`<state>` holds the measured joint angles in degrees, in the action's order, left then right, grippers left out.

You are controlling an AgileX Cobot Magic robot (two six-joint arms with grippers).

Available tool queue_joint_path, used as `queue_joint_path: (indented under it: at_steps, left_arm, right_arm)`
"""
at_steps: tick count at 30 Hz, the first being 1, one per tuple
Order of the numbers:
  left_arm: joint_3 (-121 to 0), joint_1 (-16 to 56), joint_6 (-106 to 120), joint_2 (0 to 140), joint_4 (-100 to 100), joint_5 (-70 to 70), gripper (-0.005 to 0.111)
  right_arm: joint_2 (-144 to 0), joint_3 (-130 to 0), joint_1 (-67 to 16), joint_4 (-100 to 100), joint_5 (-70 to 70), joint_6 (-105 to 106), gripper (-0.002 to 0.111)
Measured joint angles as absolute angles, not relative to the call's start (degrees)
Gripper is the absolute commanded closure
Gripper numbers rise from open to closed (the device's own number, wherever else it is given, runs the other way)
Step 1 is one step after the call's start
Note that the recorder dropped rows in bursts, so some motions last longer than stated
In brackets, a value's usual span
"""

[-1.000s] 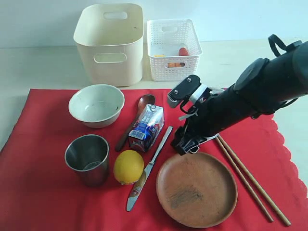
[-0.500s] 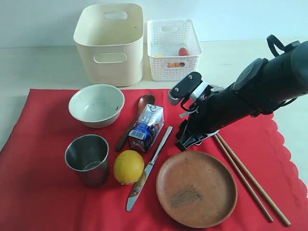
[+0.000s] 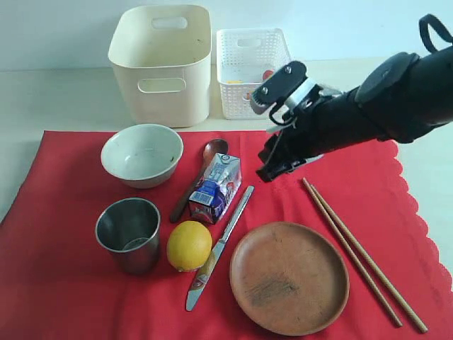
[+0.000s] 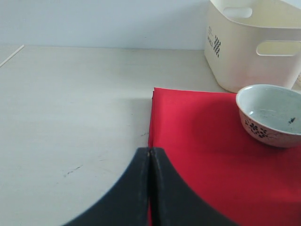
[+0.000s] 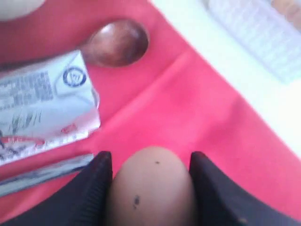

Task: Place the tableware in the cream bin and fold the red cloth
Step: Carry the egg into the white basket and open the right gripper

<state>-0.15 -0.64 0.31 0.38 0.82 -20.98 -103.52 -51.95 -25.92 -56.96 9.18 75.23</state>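
Right pincer (image 5: 149, 165) gripped a speckled brown egg (image 5: 150, 197), clearing food first, seemingly; next it needed carrying to the white lattice basket (image 3: 237, 99) just beyond. Left pincer (image 4: 149, 162) was clenched, empty.

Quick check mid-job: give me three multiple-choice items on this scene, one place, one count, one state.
1. Where is the wooden spoon? A in the cream bin; B on the red cloth beside the milk carton; C on the brown plate.
2. How many chopsticks lie on the cloth? A one; B four; C two.
3. The right gripper is: A shut on an egg; B open, empty; C shut on the knife.
Answers: 1 B, it lies on red fabric by the carton. 2 C, two sticks lie side by side. 3 A, its fingers flank the egg.
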Motion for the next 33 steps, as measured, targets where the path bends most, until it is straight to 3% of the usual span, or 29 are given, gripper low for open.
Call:
queue_joint_path:
  at_steps: [10, 21, 33]
  left_arm:
    - [-0.2, -0.6, 0.3, 0.4, 0.8, -21.0, 0.107]
    - [-0.2, -0.6, 0.3, 0.4, 0.8, -21.0, 0.107]
    - [-0.2, -0.6, 0.3, 0.4, 0.8, -21.0, 0.107]
  right_arm:
    - [-104.4, -65.9, -25.9, -57.0, 1.0, 75.1, 0.108]
    - [-119.0, -82.5, -25.7, -57.0, -5.9, 75.1, 0.108]
    - [-127.2, -89.5, -24.3, -57.1, -7.8, 73.8, 0.108]
